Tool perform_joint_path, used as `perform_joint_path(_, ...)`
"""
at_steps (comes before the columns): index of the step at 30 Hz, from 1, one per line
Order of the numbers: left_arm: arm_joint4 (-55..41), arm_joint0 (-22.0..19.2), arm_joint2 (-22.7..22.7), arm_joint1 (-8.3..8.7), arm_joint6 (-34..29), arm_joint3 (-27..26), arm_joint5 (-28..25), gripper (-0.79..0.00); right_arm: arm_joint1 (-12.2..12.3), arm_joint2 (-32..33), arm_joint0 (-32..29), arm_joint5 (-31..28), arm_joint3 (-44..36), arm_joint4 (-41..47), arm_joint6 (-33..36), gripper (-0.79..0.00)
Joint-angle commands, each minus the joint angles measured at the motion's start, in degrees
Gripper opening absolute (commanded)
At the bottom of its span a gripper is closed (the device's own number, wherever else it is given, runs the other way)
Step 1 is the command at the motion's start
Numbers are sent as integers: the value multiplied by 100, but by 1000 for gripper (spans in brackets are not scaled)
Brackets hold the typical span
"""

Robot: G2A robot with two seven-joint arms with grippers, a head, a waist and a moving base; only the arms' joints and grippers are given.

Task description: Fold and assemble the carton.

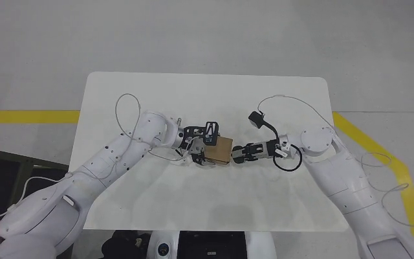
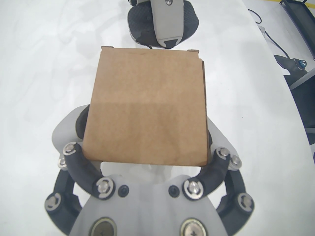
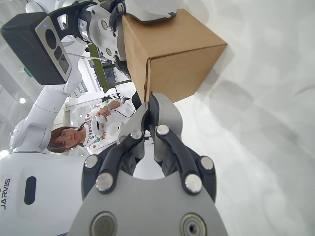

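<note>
A small brown carton (image 1: 220, 150) folded into a box stands in the middle of the white table (image 1: 207, 90). My left gripper (image 1: 206, 154) is shut on the carton (image 2: 147, 104), one finger (image 2: 78, 124) on each side of it. One left finger (image 3: 150, 8) lies flat against the carton's (image 3: 177, 57) outer face. My right gripper (image 1: 237, 154) faces it from the opposite side. The right gripper (image 3: 149, 104) has its fingers shut together, with the tips touching the carton's side seam. From the left wrist, that right gripper (image 2: 167, 40) sits at the box's far edge.
Bare tabletop surrounds the carton on every side. Thin cables loop over both forearms (image 1: 129, 103) (image 1: 291, 100). The table's curved edge (image 2: 278, 79) lies to one side, with a black rack (image 2: 299, 3) and a yellow floor line (image 1: 39, 116) beyond it.
</note>
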Motion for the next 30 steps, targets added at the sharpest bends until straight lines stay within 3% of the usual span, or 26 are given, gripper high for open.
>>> perform_joint_path(1,-8,-3,7,1,-2,15,0,0,-12,-37,14,-1,7,22,-9,-785)
perform_joint_path(12,-16,-6,22,3,0,13,0,0,-63,-169,122,-40,122,66,-36,-785)
perform_joint_path(19,-21,-4,-67,17,41,58,0,0,36,151,30,-125,-3,30,-2,-779)
perform_joint_path(22,-20,13,-124,27,78,47,0,0,113,409,-92,-422,-163,38,71,-570)
perform_joint_path(23,-39,22,-132,33,113,36,0,0,138,500,-144,-535,-198,52,74,-400)
perform_joint_path(24,-47,22,-140,44,145,31,0,0,162,585,-198,-641,-229,54,67,0)
perform_joint_path(30,-33,23,-218,203,438,-127,0,0,259,948,-497,-1160,-432,92,-53,0)
